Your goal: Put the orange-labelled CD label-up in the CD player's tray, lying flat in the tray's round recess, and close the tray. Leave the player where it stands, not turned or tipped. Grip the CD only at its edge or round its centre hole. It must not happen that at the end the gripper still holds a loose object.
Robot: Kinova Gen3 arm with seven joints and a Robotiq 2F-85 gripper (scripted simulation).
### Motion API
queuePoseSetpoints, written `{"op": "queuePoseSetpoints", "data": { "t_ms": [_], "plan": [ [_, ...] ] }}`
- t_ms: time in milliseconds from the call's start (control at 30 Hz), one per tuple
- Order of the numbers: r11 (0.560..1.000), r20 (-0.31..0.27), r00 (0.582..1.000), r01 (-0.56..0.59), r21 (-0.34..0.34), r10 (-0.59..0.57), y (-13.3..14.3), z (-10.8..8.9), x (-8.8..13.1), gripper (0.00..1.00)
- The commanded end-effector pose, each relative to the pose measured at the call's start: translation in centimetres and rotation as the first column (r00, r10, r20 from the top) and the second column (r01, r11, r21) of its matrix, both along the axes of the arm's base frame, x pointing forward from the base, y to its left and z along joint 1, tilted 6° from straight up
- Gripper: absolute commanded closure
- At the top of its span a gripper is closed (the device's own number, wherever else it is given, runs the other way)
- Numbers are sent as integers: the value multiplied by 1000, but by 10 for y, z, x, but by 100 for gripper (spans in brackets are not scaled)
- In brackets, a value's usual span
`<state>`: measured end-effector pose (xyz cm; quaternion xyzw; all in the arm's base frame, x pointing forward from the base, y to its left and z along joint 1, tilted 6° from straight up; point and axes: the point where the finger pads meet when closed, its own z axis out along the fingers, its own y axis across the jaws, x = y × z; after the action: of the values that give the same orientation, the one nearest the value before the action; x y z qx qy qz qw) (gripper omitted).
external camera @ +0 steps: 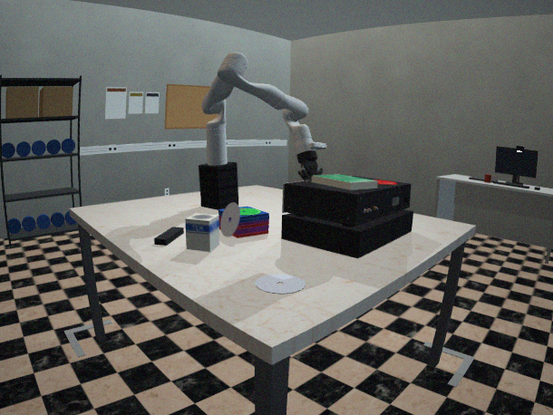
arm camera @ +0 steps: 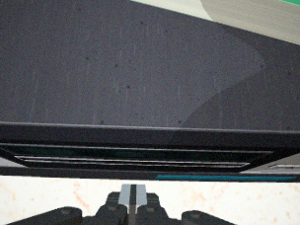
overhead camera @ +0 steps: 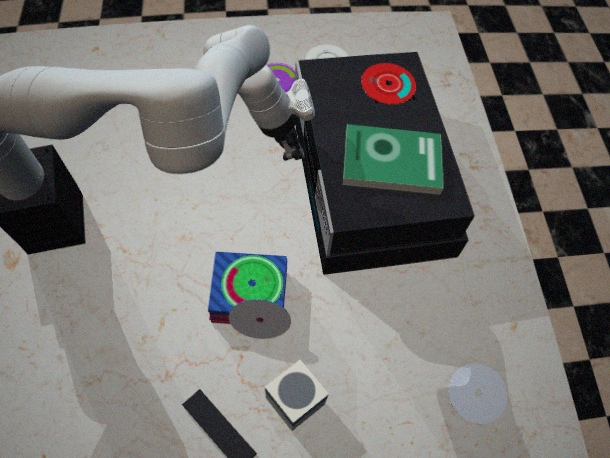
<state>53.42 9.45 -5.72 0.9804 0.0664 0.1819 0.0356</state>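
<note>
The black CD player (overhead camera: 327, 135) (external camera: 346, 204) (arm camera: 99, 74) stands on a second black box (overhead camera: 395, 261) (external camera: 324, 236). In the wrist view its front shows a dark slot with thin bright lines; no tray is seen standing out, and the recess is not visible. My gripper (overhead camera: 294, 154) (external camera: 310, 177) (arm camera: 133, 199) is shut and empty, pointing down just in front of the player's front. No orange label shows. A grey disc (overhead camera: 245, 320) (external camera: 227, 228) leans on edge against the case stack (overhead camera: 216, 295) (external camera: 250, 224); its label side cannot be told.
On the player lie a green box (overhead camera: 395, 172) (external camera: 342, 179) and a red disc (overhead camera: 372, 90) (external camera: 386, 182). A green disc (overhead camera: 260, 275) tops the stack. A purple disc (overhead camera: 286, 80), a whitish disc (overhead camera: 315, 51), a silver disc (overhead camera: 465, 400) (external camera: 290, 285), a cube (overhead camera: 296, 390) and a black bar (overhead camera: 219, 424) are around.
</note>
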Motion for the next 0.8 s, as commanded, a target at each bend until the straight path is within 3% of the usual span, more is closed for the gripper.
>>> {"op": "queuePoseSetpoints", "data": {
  "t_ms": [0,367,767],
  "plan": [
    [1000,-1,1000,-6,-2,6,-2,1,-12,90],
    [1000,-1,1000,-6,-2,6,-2,8,-14,90],
    [1000,-1,1000,-6,-2,6,5,76,-16,90]
  ]
}}
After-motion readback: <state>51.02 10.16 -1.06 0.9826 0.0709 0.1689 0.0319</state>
